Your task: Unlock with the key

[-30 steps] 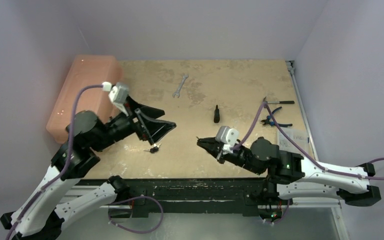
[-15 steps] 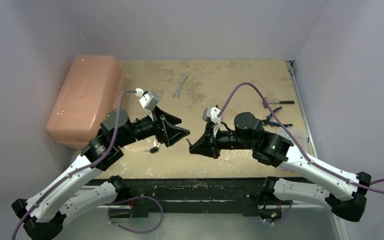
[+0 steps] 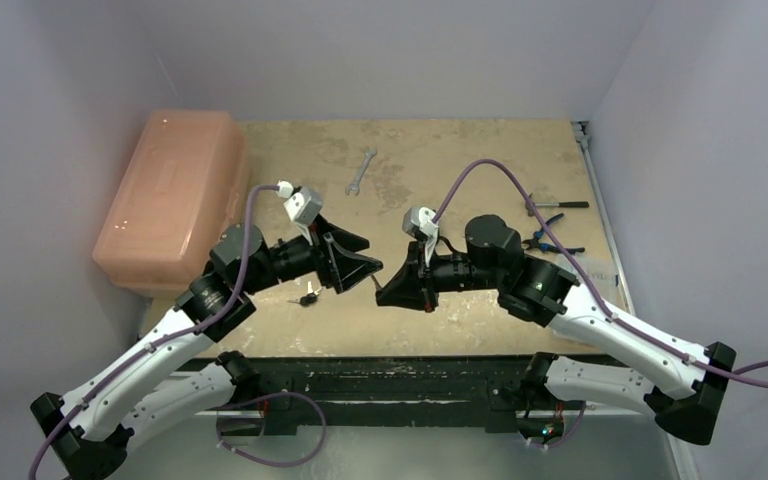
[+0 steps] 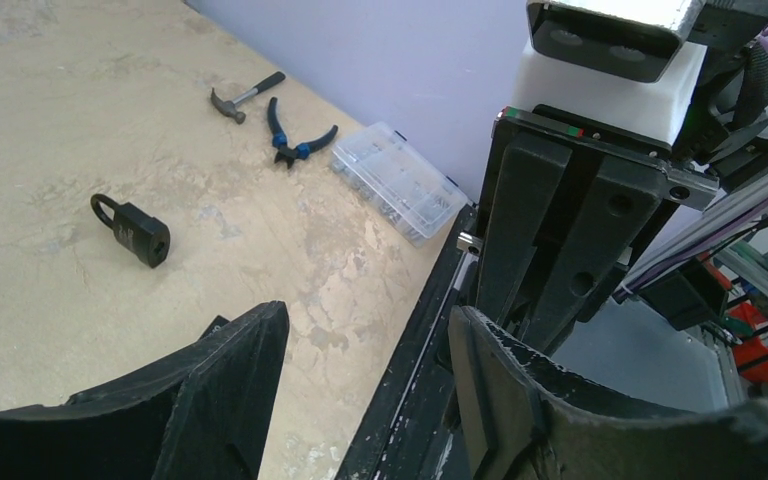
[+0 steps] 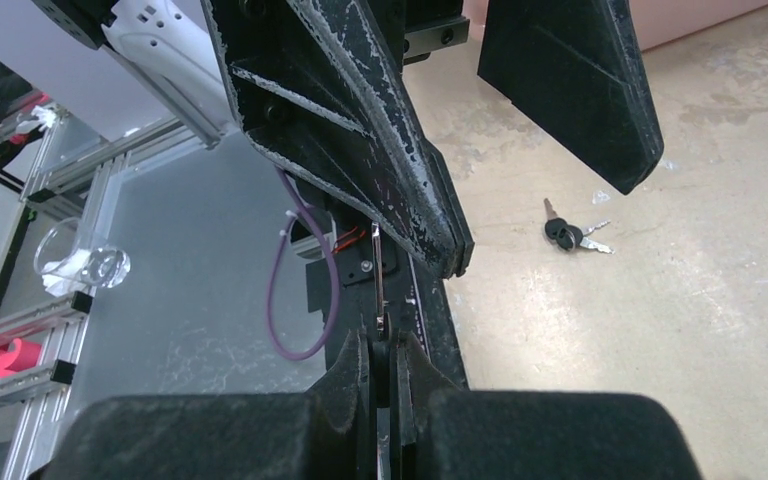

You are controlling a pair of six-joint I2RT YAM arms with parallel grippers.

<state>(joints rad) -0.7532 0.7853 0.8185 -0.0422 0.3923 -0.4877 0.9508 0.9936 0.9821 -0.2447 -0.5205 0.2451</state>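
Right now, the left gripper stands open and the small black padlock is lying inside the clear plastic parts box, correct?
One thing is off. The left gripper does stand open, but the small black padlock lies on the bare tan tabletop, apart from the clear plastic parts box. The left wrist view shows it.

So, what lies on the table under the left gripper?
A small bunch of keys lies on the table below the left gripper. The table directly beneath its body is covered in the top view.
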